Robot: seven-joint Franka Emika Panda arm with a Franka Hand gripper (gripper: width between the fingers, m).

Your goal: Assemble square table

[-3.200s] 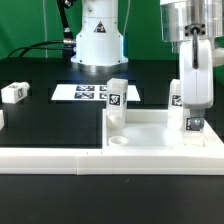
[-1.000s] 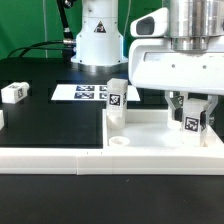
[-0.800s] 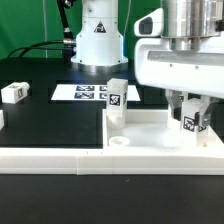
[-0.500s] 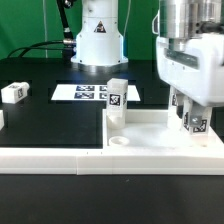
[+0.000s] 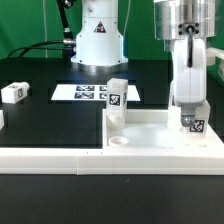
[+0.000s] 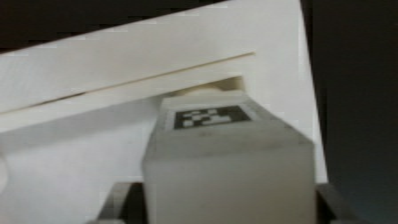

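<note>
The square table's white slab (image 5: 150,128) lies at the exterior view's right, with an open corner hole (image 5: 120,141) near its front. One tagged white leg (image 5: 117,95) stands upright on the slab's far left corner. My gripper (image 5: 192,118) is shut on a second leg (image 5: 194,126), holding it upright on the slab's right corner. In the wrist view that leg (image 6: 228,160) fills the space between my fingers (image 6: 128,205), its tag facing the camera and the slab (image 6: 107,100) beneath it. A loose leg (image 5: 13,92) lies at the left.
The marker board (image 5: 88,92) lies flat behind the slab, in front of the robot base (image 5: 97,40). A long white border bar (image 5: 60,156) runs along the front. Another white part (image 5: 1,118) shows at the exterior view's left edge.
My hand has turned about its vertical axis, from broadside to narrow side toward the camera, with the leg still in it over the right corner. The other parts have not moved.
</note>
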